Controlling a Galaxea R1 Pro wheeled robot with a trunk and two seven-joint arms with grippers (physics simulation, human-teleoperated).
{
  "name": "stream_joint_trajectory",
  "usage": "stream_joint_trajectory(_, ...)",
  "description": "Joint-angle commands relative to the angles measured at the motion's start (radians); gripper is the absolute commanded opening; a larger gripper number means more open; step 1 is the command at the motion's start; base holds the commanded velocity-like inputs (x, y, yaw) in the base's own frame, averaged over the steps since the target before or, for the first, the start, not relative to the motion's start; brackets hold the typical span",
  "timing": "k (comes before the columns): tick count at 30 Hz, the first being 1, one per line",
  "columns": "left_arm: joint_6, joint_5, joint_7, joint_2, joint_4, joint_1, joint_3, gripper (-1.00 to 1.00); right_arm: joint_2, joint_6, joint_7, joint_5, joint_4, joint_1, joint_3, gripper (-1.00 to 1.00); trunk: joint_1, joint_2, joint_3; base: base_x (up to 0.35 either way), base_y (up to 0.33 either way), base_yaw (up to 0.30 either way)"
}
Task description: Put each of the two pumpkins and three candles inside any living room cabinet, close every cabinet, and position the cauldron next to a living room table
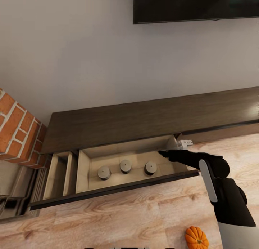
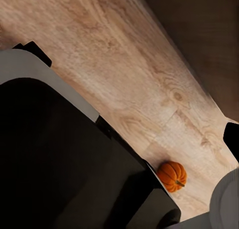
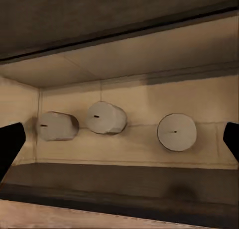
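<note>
The long, low dark brown cabinet [image 1: 144,115] stands against the wall with a wide drawer [image 1: 108,193] pulled out. Three tan candles [image 1: 104,172] [image 1: 125,166] [image 1: 150,167] stand in a row in its larger compartment, and the right wrist view sees them close up [image 3: 57,125] [image 3: 106,117] [image 3: 177,132]. My right gripper [image 1: 164,153] [image 3: 119,144] hovers open at the drawer's right end, holding nothing. An orange pumpkin [image 1: 196,238] [image 2: 172,175] lies on the floor near my base. One fingertip [image 2: 232,135] of my left gripper shows wide apart. The cauldron is out of view.
A brick fireplace [image 1: 18,130] stands at the cabinet's left end. A dark screen [image 1: 196,4] hangs on the wall above. The drawer's narrow left compartment [image 1: 59,175] holds nothing. Wood floor [image 1: 118,220] runs in front of the drawer.
</note>
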Motion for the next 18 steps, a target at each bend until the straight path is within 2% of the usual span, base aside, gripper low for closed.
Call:
stream_joint_trajectory(1,-0.005,0.010,-0.002,0.001,-0.001,0.000,-0.003,1.00,-0.014,0.006,0.052,-0.006,-0.001,0.000,-0.013,1.00,-0.004,0.007,0.003,0.000,0.000,0.000)
stream_joint_trajectory(2,-0.005,0.009,0.000,0.001,-0.001,-0.003,-0.001,1.00,-0.036,0.006,0.158,-0.006,0.000,0.001,-0.046,1.00,-0.008,0.014,0.006,0.000,0.000,0.000)
stream_joint_trajectory(3,-0.005,0.009,0.001,0.001,-0.001,-0.006,0.000,1.00,-0.043,0.006,0.209,-0.006,0.000,0.002,-0.066,1.00,-0.012,0.021,0.009,0.000,0.000,0.000)
stream_joint_trajectory(4,-0.002,0.008,0.003,0.002,-0.001,-0.012,0.003,1.00,-0.055,0.006,0.301,-0.006,0.000,0.005,-0.110,1.00,-0.015,0.028,0.012,0.000,0.000,0.000)
stream_joint_trajectory(6,0.000,0.008,0.004,0.004,-0.001,-0.025,0.005,1.00,-0.063,0.006,0.384,-0.006,0.000,0.012,-0.155,1.00,-0.023,0.042,0.018,0.000,0.000,0.000)
stream_joint_trajectory(7,0.003,0.009,0.005,0.005,-0.001,-0.038,0.007,1.00,-0.068,0.006,0.453,-0.005,0.001,0.020,-0.203,1.00,-0.027,0.049,0.022,0.000,0.000,0.000)
stream_joint_trajectory(9,0.004,0.008,0.006,0.006,-0.001,-0.047,0.008,1.00,-0.070,0.006,0.510,-0.005,0.001,0.027,-0.254,1.00,-0.035,0.063,0.028,0.000,0.000,0.000)
stream_joint_trajectory(11,0.006,0.009,0.002,0.010,-0.007,-0.058,0.010,1.00,-0.072,-0.023,0.605,-0.005,0.001,0.038,-0.352,1.00,-0.042,0.077,0.034,0.000,0.000,0.000)
stream_joint_trajectory(12,0.007,0.011,0.000,0.014,-0.015,-0.063,0.018,1.00,-0.073,-0.052,0.637,-0.004,0.001,0.042,-0.386,1.00,-0.046,0.084,0.037,0.000,0.000,0.000)
stream_joint_trajectory(14,0.013,0.010,-0.002,0.018,-0.033,-0.068,0.044,1.00,-0.073,-0.076,0.669,-0.004,0.001,0.056,-0.418,1.00,-0.054,0.098,0.044,0.000,0.000,0.000)
stream_joint_trajectory(18,0.067,0.008,-0.004,0.021,-0.054,-0.078,0.103,1.00,-0.064,-0.078,0.696,-0.005,0.001,0.084,-0.480,1.00,-0.069,0.126,0.058,0.000,0.000,-0.014)
